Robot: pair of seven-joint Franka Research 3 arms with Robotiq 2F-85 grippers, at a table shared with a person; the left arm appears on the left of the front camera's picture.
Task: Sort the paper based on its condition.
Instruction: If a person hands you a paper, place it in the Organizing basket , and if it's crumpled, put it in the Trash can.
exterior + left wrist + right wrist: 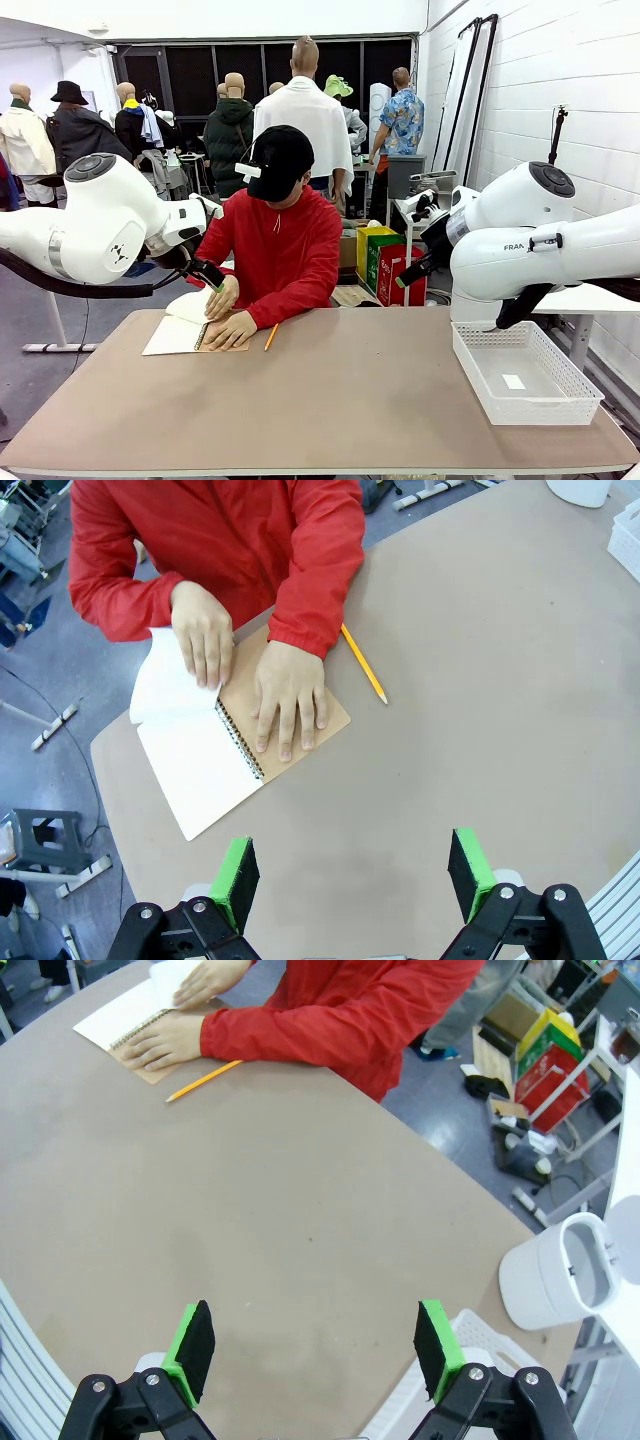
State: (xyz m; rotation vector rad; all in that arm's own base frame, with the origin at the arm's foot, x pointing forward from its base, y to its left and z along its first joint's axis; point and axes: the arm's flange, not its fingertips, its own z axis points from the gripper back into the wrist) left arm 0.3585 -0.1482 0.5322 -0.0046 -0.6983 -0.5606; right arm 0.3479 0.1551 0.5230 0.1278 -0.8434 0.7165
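Note:
An open spiral notebook (205,765) with a brown card cover lies at the table's far left, in front of a person in a red top. One of the person's hands (204,632) lifts a white sheet of paper (160,680) that curls up at the spiral; I cannot tell whether it is loose. The other hand (288,695) presses flat on the brown cover. My left gripper (353,875) hangs open high above the table, near the notebook, and holds nothing. Open and empty too, my right gripper (314,1350) hovers over the bare right half of the table.
A yellow pencil (363,664) lies just right of the notebook. A white mesh basket (525,372) stands at the table's right edge with a small white scrap inside. The brown tabletop (340,400) is bare in the middle and along the front.

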